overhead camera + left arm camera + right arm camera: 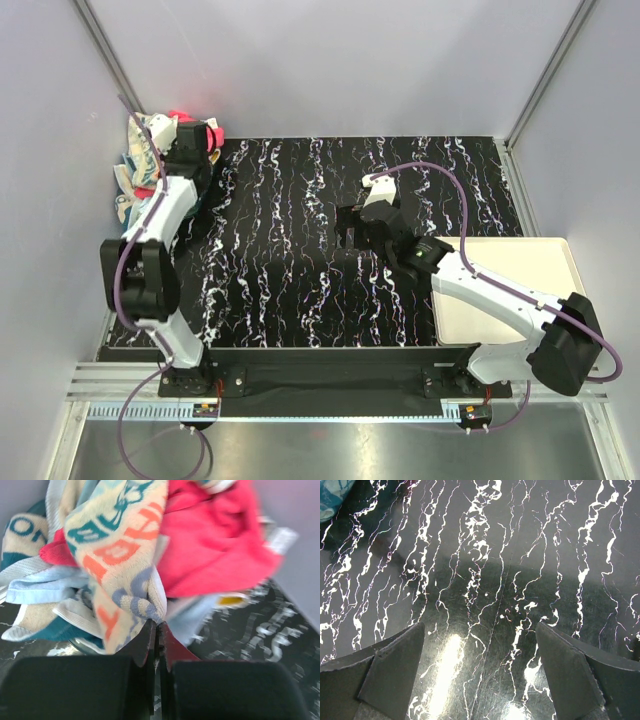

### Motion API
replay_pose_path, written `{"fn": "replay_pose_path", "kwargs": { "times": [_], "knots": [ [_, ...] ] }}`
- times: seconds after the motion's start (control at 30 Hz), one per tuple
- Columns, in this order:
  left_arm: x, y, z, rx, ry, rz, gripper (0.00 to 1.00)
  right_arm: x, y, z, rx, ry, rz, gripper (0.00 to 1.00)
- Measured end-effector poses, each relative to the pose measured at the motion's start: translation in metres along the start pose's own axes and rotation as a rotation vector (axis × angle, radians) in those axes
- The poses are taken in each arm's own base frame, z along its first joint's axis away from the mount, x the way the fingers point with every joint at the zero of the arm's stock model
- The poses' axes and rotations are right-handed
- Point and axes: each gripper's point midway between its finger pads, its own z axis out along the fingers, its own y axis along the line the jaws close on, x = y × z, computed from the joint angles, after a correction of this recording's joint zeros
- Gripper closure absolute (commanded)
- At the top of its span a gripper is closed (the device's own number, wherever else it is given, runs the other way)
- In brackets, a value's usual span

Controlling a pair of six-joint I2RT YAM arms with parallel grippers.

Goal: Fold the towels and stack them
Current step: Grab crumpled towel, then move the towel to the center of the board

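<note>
My left gripper (pixel 158 626) was pinched shut on the lower fold of the cream lettered towel (pixel 117 555), part of the towel heap (pixel 140 165) at the far-left corner of the worktop (pixel 280 260). My right gripper (pixel 480 627) hung wide open above the worktop's middle, well apart from it.
</note>
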Motion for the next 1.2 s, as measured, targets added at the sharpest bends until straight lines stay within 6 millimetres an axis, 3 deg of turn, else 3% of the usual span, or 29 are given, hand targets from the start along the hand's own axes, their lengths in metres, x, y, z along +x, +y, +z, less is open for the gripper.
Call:
{"fn": "replay_pose_path", "kwargs": {
  "times": [0.17, 0.27, 0.43, 0.7, 0.87, 1.2],
  "knots": [
    [-0.036, -0.043, -0.073, 0.184, -0.144, 0.028, 1.00, -0.001, -0.001, -0.001, 0.003, 0.000, -0.005, 0.00],
    [-0.047, -0.071, -0.118, 0.286, -0.216, 0.062, 1.00, -0.004, -0.001, -0.001, 0.009, -0.005, -0.007, 0.00],
    [-0.040, -0.109, -0.181, 0.432, -0.273, 0.141, 1.00, -0.010, -0.004, -0.002, 0.029, -0.023, -0.006, 0.00],
    [-0.020, -0.139, -0.267, 0.619, -0.309, 0.241, 1.00, -0.022, -0.012, -0.008, 0.064, -0.064, -0.003, 0.00],
    [0.001, -0.152, -0.302, 0.716, -0.269, 0.273, 1.00, -0.040, -0.018, -0.024, 0.076, -0.121, 0.021, 0.00],
    [0.073, -0.143, -0.320, 0.850, -0.046, 0.444, 0.98, -0.065, -0.041, -0.062, 0.120, -0.232, 0.080, 0.00]
  ]
}}
